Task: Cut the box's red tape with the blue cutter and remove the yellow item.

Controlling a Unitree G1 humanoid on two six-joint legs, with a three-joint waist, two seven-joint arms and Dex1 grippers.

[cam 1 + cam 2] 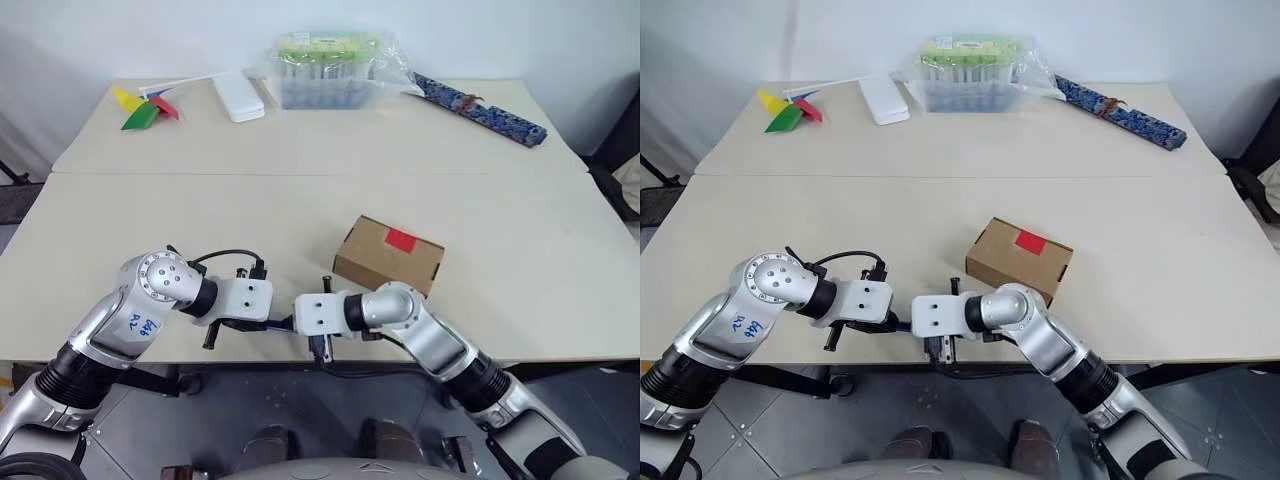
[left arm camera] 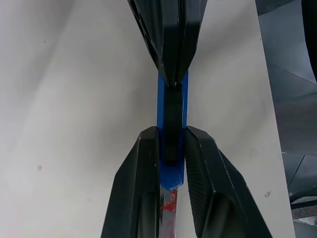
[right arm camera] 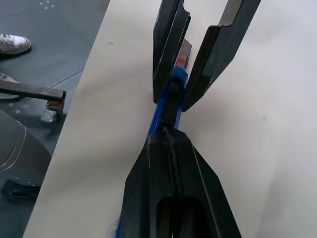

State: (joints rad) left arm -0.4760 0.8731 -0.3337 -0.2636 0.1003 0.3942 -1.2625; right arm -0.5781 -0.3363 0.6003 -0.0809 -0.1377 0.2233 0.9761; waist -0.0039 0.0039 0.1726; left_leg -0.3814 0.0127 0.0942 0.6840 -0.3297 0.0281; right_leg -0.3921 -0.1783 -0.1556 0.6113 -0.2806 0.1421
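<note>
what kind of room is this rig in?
Probably a lab or test room, not a home: two plain tables pushed together against a bare white wall, laid out with props such as a cardboard box and a paper pinwheel.

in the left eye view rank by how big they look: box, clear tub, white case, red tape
1. Clear tub, though its loose wrap adds to its outline.
2. Box, close behind it; it sits nearer the camera, so true sizes are unsure.
3. White case.
4. Red tape, by far the smallest.
</note>
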